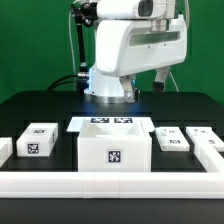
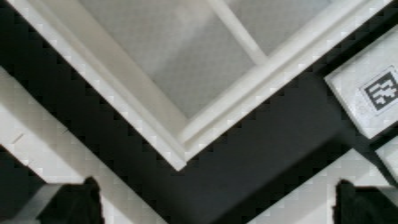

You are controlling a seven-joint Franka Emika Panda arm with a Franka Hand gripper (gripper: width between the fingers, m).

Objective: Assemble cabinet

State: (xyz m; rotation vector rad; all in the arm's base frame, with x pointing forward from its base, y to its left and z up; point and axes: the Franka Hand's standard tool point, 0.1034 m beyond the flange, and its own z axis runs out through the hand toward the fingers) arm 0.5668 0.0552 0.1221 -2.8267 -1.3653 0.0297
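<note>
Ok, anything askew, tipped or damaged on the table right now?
Nothing stands out. The cabinet sits upright, its tag facing front, between loose white blocks that lie flat on both sides. The marker board lies flat behind it. The gripper is open and holds nothing.

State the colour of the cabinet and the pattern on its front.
White cabinet, black-and-white square tag; clearest in the exterior view.
</note>
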